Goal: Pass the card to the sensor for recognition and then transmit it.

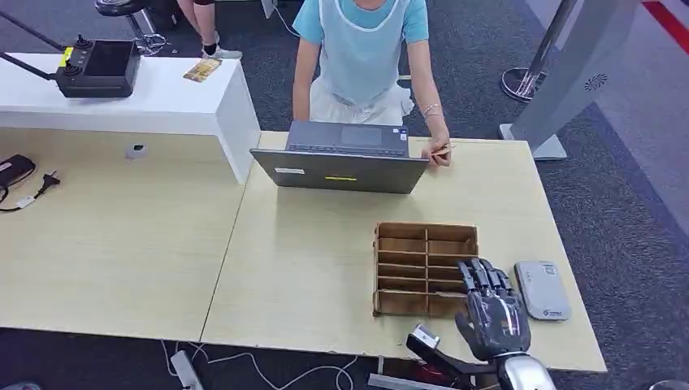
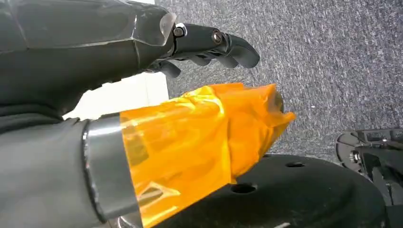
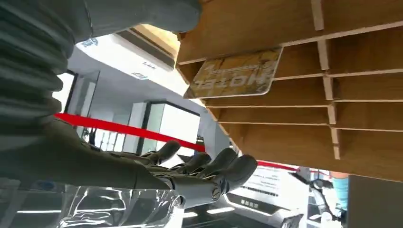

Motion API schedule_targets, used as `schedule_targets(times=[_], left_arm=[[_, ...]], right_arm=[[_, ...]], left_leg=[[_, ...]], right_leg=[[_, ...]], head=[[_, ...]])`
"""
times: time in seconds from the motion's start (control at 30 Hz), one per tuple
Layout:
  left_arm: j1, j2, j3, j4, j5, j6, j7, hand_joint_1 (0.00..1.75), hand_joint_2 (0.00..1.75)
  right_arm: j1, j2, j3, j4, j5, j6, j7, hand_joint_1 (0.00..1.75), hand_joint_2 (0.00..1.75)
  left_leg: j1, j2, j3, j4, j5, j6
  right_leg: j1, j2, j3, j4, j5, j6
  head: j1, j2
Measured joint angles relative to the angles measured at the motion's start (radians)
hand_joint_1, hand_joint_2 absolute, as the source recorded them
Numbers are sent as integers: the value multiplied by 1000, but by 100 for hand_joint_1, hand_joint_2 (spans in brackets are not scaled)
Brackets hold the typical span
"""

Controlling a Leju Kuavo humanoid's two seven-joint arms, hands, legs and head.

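Clearly the card (image 3: 235, 73) is not yet picked: it stands in a slot of the wooden rack (image 1: 425, 268), ungrasped. Just beside it, the right hand (image 1: 491, 313) hovers empty with fingers spread, near the grey sensor (image 1: 542, 290). Grasping, scanning and handing over all remain, I judge; the left hand (image 2: 209, 45) hangs slack, holding nothing.

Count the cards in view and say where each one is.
2: one card standing in the wooden organizer near the right hand, one card on the white counter. Others may be hidden.

Dark grey jointed right hand (image 1: 491, 313) on a silver arm (left hand (image 2: 209, 45) orange-taped)
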Motion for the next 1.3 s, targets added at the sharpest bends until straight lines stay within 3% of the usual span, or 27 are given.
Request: schedule_targets(times=[0.77, 0.93, 1.07, 1.3], left_arm=[[0, 0, 0, 0, 1, 0, 0, 0, 0], [0, 0, 0, 0, 3, 0, 0, 0, 0], [0, 1, 0, 0, 5, 0, 0, 0, 0], [0, 0, 1, 0, 6, 0, 0, 0, 0]], right_arm=[[-20, 8, 19, 31, 0, 0, -5, 63, 175], [-20, 8, 19, 31, 0, 0, -5, 77, 175], [-20, 8, 19, 31, 0, -1, -5, 105, 175], [-21, 9, 19, 31, 0, -2, -5, 119, 175]], left_leg=[[0, 0, 0, 0, 0, 0], [0, 0, 0, 0, 0, 0], [0, 0, 0, 0, 0, 0], [0, 0, 0, 0, 0, 0]], right_leg=[[0, 0, 0, 0, 0, 0], [0, 0, 0, 0, 0, 0], [0, 0, 0, 0, 0, 0], [0, 0, 0, 0, 0, 0]], head=[[0, 0], [0, 0], [0, 0], [0, 0]])
